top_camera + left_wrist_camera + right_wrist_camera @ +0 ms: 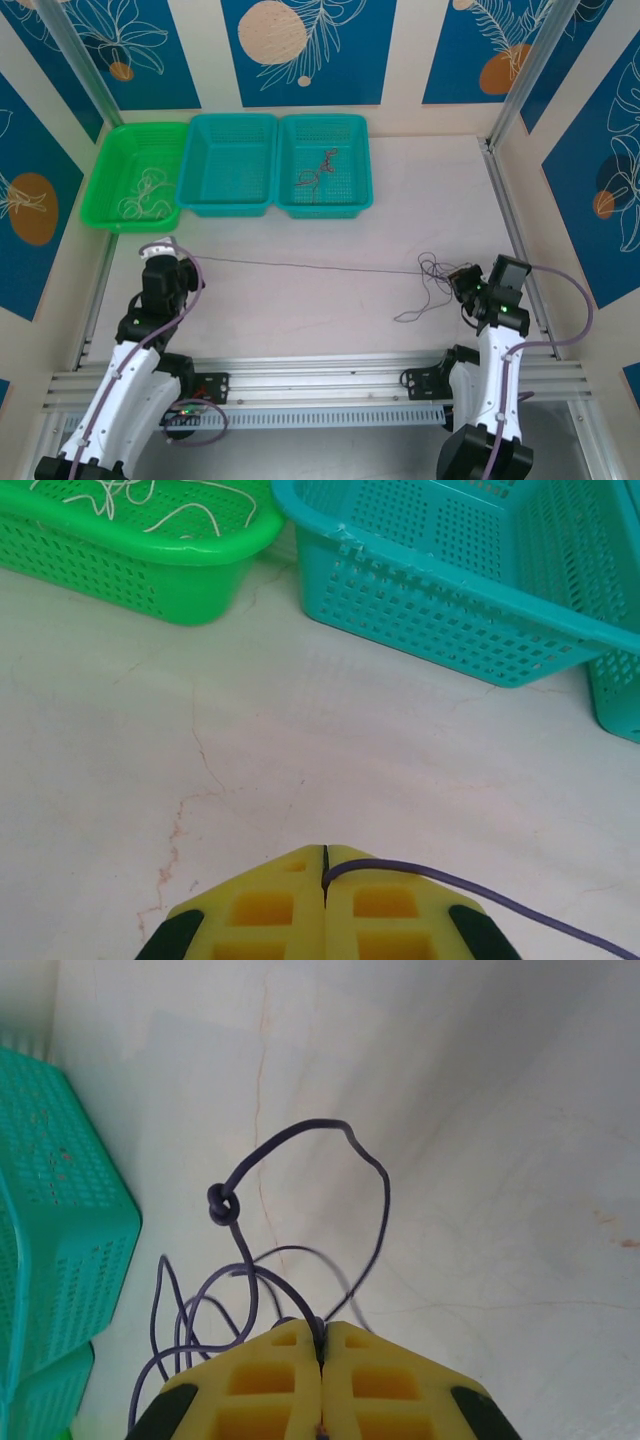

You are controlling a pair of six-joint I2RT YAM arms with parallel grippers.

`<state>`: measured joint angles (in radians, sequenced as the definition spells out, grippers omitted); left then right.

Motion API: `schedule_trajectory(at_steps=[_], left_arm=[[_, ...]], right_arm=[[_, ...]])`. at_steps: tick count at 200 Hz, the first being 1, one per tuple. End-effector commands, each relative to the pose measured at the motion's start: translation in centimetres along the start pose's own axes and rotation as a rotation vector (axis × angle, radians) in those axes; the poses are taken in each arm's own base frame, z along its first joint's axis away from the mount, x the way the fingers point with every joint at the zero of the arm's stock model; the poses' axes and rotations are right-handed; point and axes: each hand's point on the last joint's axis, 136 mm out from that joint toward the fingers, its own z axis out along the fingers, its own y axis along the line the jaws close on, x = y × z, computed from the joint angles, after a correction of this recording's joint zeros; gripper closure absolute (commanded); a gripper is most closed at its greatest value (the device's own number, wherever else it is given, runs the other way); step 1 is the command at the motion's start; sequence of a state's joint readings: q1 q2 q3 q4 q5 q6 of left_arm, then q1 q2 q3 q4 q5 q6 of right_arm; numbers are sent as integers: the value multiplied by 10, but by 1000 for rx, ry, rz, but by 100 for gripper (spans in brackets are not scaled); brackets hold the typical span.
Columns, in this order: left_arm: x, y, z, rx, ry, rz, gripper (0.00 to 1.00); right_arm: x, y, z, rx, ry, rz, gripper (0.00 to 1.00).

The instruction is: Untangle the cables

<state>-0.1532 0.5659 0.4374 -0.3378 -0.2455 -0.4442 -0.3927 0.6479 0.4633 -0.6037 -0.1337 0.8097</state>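
Two of the three cables appear sorted. The thin whitish wire (145, 195) lies in the green plastic mesh basket (105, 170) at far left, and the reddish-brown wire (318, 172) in the right-hand teal mesh basket (365, 170). The dark grey-black wire (300, 266) spans the white table (300, 320), pinched at each end by the fully closed left gripper (167, 250) and right gripper (455, 278). Left to do: a small knot (220, 1205) and slack loops beside the right gripper. The middle teal basket (232, 208) stands well beyond the span.
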Motion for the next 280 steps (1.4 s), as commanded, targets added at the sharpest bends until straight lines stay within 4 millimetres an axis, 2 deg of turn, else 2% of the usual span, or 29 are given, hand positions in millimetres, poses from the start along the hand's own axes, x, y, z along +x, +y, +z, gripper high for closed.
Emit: schedule_trajectory(at_steps=[1, 12, 30, 41, 52, 61, 72, 90, 108, 127, 145, 166, 214, 232, 252, 259, 270, 280], left_arm=[[-26, -6, -9, 23, -63, -40, 100], [-27, -15, -8, 71, -68, -36, 100], [-19, -43, -2, 236, -42, -31, 100], [-10, -54, 2, 302, -15, -39, 85], [-4, -56, 4, 313, -5, -36, 58], [-4, -55, 3, 317, -27, -23, 44], [-12, -64, -7, 382, -94, 5, 38], [-26, -95, -32, 588, -212, 59, 29], [-27, -125, -51, 749, -241, 111, 26], [-13, -163, -67, 886, -238, 226, 25], [12, -205, -81, 992, -219, 375, 24], [35, -246, -87, 1081, -209, 490, 24], [95, -325, -65, 1193, -120, 665, 24], [112, -341, -43, 1162, -103, 662, 24], [119, -351, -17, 1098, -106, 643, 24], [120, -351, -7, 1062, -106, 632, 29], [118, -350, 4, 1009, -120, 614, 46], [114, -345, 9, 973, -132, 592, 72]], right_arm=[[9, 17, 5, -67, 66, -99, 100], [22, 26, 9, -110, 132, -132, 100], [50, 52, 13, -228, 257, -220, 100], [61, 59, 15, -223, 278, -279, 100], [65, 67, 14, -206, 265, -340, 100], [65, 74, 11, -205, 247, -371, 100], [67, 85, 5, -231, 242, -398, 100], [72, 105, -6, -288, 263, -436, 100], [80, 124, -18, -337, 289, -481, 100], [90, 141, -29, -384, 310, -515, 100], [98, 156, -41, -430, 325, -545, 100], [108, 173, -57, -479, 341, -588, 100], [130, 199, -88, -559, 376, -668, 100], [136, 205, -97, -580, 389, -695, 100], [140, 210, -104, -595, 395, -711, 100], [140, 211, -105, -595, 395, -710, 100], [138, 212, -106, -588, 384, -711, 100], [132, 208, -103, -554, 357, -704, 100]])
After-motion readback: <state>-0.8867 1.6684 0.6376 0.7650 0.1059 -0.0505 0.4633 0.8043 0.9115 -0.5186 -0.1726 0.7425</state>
